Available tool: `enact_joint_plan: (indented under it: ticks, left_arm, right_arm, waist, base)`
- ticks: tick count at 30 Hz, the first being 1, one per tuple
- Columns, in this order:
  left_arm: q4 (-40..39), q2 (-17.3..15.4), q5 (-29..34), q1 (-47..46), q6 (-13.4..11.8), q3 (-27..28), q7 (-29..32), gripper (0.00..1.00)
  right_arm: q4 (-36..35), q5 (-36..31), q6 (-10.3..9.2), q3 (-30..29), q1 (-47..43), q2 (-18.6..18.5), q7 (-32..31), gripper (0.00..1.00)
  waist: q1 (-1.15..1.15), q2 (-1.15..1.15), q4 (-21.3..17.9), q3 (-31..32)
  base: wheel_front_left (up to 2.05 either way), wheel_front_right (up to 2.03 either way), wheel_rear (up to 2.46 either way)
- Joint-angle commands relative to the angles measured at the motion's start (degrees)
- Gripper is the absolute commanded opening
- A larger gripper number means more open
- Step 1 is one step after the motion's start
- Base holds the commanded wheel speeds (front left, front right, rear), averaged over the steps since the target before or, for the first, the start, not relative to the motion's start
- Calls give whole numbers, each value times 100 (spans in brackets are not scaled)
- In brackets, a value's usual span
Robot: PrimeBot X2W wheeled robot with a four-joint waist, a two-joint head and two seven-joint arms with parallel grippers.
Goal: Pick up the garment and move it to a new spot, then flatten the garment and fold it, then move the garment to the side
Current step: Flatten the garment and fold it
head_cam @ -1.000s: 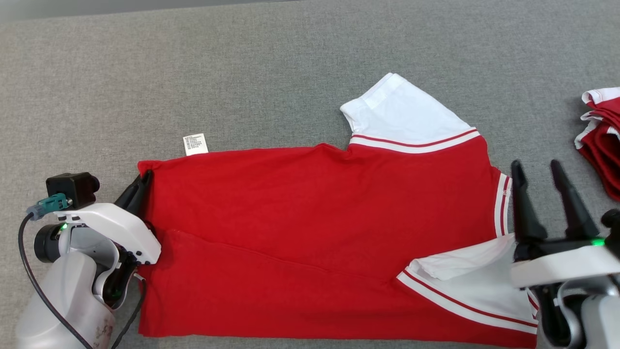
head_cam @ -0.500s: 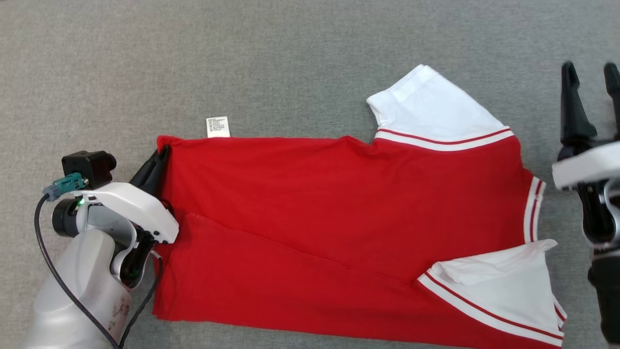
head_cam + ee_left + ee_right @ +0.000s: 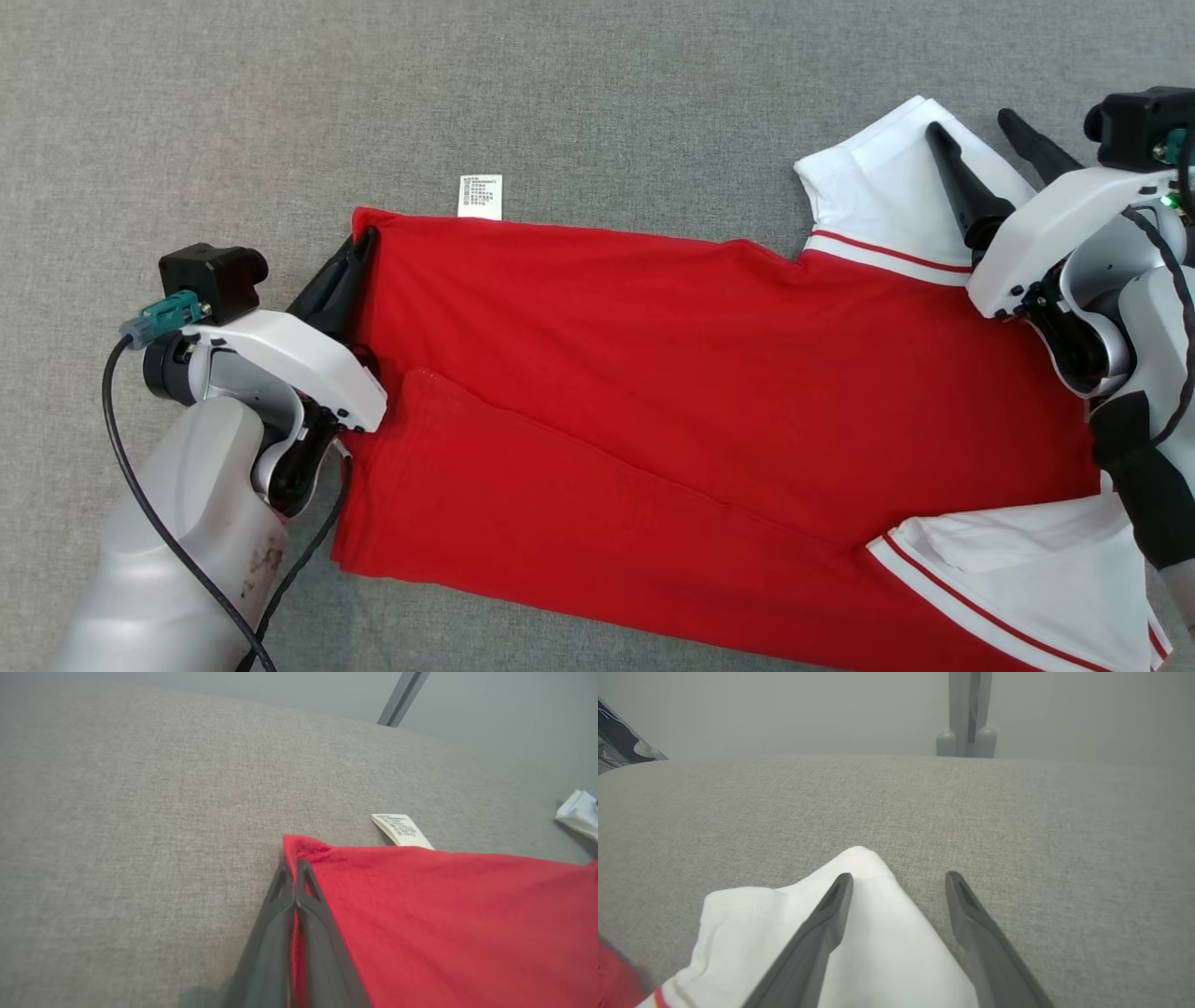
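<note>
Garment (image 3: pixel 653 373) lies lengthwise left to right, sleeves (image 3: pixel 878 177) rightward.

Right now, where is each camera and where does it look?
Head view: on the head, looking down at the red garment on the table; left gripper and right gripper show.
Left wrist view: on the left wrist, along shut fingers pinching the garment's corner.
Right wrist view: on the right wrist, along open fingers over the white sleeve.
Head and left wrist views share the white label.
</note>
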State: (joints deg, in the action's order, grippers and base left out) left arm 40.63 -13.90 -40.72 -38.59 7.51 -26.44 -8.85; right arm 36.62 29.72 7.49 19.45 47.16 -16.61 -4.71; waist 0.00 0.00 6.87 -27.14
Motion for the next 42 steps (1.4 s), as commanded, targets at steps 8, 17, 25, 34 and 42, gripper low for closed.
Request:
enact_joint_plan:
  ticks: [8,17,25,34,42]
  left_arm:
    - [124,-118,-181,-173,-9,-168,-188,0]
    - [14,-174,-277,-166,-9,-172,-434,0]
    - [-306,-283,-197,126,-54,-155,-529,0]
    - [-1189,-501,-286,765,-235,-56,-575,0]
    - [-2534,-942,-390,1963,-787,158,-488,0]
  right_arm:
    - [332,698,2,639,331,-254,-77,0]
    - [131,1108,2,931,450,-524,370,0]
    - [-208,1216,1,921,194,-721,909,0]
    - [-969,1238,2,787,-498,-721,1301,0]
    - [-2467,1211,2,372,-2109,-634,1392,0]
  waist:
    - [0,0,-10,-15]
    - [0,0,-58,105]
    - [0,0,-149,382]
    - [0,0,-272,618]
    - [0,0,-459,785]
  base:
    - [0,0,0]
    - [0,0,0]
    - [0,0,0]
    - [0,0,0]
    - [0,0,0]
